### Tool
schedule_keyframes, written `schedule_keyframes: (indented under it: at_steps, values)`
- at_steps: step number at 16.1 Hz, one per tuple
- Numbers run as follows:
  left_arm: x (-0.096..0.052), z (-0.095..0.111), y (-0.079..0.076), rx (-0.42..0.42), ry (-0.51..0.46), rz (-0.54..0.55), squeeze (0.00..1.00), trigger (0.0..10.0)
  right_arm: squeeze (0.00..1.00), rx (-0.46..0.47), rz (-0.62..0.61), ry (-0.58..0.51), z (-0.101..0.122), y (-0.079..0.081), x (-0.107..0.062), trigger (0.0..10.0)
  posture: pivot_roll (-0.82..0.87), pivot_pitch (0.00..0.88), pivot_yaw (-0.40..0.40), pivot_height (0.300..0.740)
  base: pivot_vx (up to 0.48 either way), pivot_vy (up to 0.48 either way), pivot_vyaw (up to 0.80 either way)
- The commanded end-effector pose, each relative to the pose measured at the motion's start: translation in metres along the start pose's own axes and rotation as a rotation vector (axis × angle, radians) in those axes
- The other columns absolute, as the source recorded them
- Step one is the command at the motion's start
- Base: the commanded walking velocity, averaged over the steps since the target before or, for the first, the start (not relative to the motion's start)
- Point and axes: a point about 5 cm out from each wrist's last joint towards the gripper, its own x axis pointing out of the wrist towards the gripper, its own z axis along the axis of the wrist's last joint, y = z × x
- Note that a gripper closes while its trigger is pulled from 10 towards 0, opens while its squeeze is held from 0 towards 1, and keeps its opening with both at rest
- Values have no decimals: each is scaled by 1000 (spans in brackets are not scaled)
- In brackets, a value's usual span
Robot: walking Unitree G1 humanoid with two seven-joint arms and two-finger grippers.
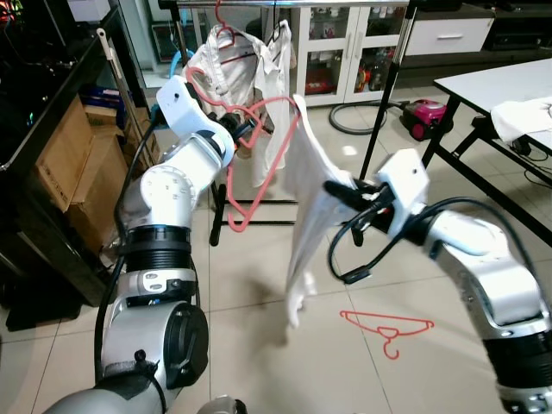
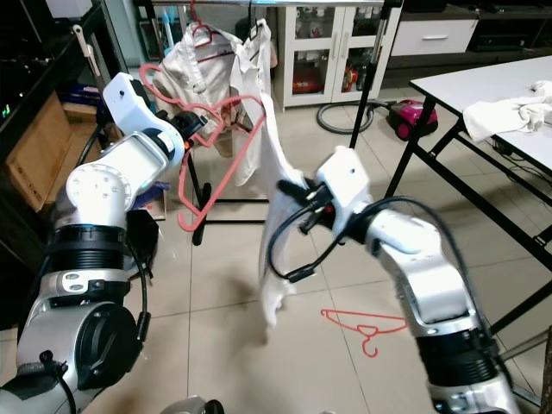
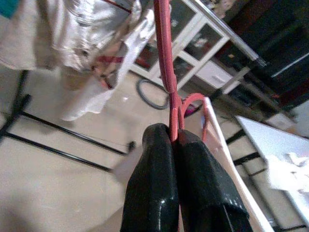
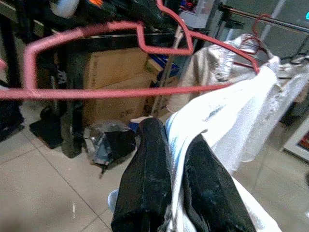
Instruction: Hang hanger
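- Left pincer (image 3: 175,140): I saw it raised ahead of my left shoulder, its two black fingers pressed together on the wire of the red hanger (image 1: 259,155).
- Red hanger: held up in the air in front of the clothes rack (image 1: 379,103), tilted, one end tucked into the white garment (image 1: 304,216).
- Right pincer (image 4: 176,140): reached forward at chest height, fingers closed on a fold of the white garment, cloth bunched between them.
- White garment: draped from the hanger's end and hanging down toward the tiled floor (image 1: 259,345), its lower edge clear of the tiles.
- Clothes rack: black frame behind, with a beige shirt (image 1: 228,65) already hung on its own hanger.
- Second red hanger (image 1: 388,329): lay flat on the floor near my right arm.
- Counter (image 1: 492,86): white, to my right, with a crumpled white cloth (image 1: 524,115) on it.
- Pink vacuum cleaner (image 1: 423,114): on the floor beyond the rack.
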Motion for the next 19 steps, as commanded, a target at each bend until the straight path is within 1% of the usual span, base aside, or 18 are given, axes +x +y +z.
schedule_keyframes:
  at_steps: [1, 2, 4, 5, 6, 7, 8, 9, 10, 11, 12, 13, 15, 16, 17, 18, 19]
  values:
    - [1, 12, 1, 18, -59, 43, 0, 10000, 0, -6, 30, -13, 3, 5, 0, 10000, -86, 0, 60, 740, 0, 0, 0]
    - [6, 6, 1, 10, -48, 97, 0, 10000, 0, 5, 39, -17, 3, 9, 4, 10000, -86, 0, 60, 740, 0, 0, 0]
    - [8, 2, -4, -20, -18, 124, 0, 10000, 0, 8, 58, -26, 3, 16, 7, 10000, -83, 0, 52, 740, 0, 0, 0]
    - [8, 1, -10, -64, -10, 105, 0, 10000, 0, 2, 61, -16, 0, 19, 8, 10000, -83, 0, 52, 740, 0, 0, 0]
    - [7, 2, -17, -80, -22, 56, 0, 10000, 0, -14, 37, 10, -5, 20, 11, 10000, -85, 0, 56, 740, 0, 0, 0]
    - [5, 5, -22, -61, -42, -13, 0, 10000, 0, -3, -5, 24, -10, 16, 12, 10000, -87, 0, 58, 740, 0, 0, 0]
    - [1, 9, -30, -26, -66, -117, 0, 10000, 0, 11, -108, 49, -16, 5, 14, 10000, -87, 0, 58, 740, 0, 0, 0]
    - [1, 9, -30, -26, -66, -117, 0, 10000, 0, 11, -108, 49, -16, 5, 14, 10000, -87, 0, 58, 740, 0, 0, 0]
    - [-5, 11, -36, 4, -75, -236, 0, 10000, 0, 53, -243, 51, -18, -9, 15, 10000, -83, 0, 58, 740, 0, 0, 0]
    - [-15, 6, -42, 166, -55, -357, 0, 10000, 0, 150, -331, 73, -24, -16, 16, 10000, -84, 0, 59, 740, 0, 0, 0]
    - [-21, -12, -34, 374, 27, -380, 0, 10000, 0, 163, -332, 124, -36, -12, 17, 10000, -78, 0, 57, 740, 0, 0, 0]
    - [-22, -22, -27, 447, 69, -370, 0, 10000, 0, 166, -317, 145, -43, -9, 17, 10000, -78, 0, 57, 740, 0, 0, 0]
    - [-22, -49, -6, 542, 214, -330, 0, 10000, 0, 128, -295, 219, -62, -3, 19, 10000, -72, 0, 52, 740, 0, 0, 0]
    - [-25, -75, 9, 585, 341, -329, 0, 10000, 0, 110, -289, 302, -86, 1, 20, 10000, -63, 0, 46, 740, 0, 0, 0]
    - [-33, -94, 11, 547, 440, -380, 0, 10000, 0, 123, -297, 344, -101, 3, 24, 10000, -64, 0, 46, 740, 0, 0, 0]
    - [-35, -98, 10, 526, 466, -398, 0, 10000, 0, 126, -301, 351, -104, 3, 26, 10000, -64, 0, 46, 740, 0, 0, 0]
    - [-48, -110, 5, 431, 592, -495, 0, 10000, 0, 118, -318, 353, -104, 1, 33, 10000, -57, 0, 42, 740, 0, 0, 0]
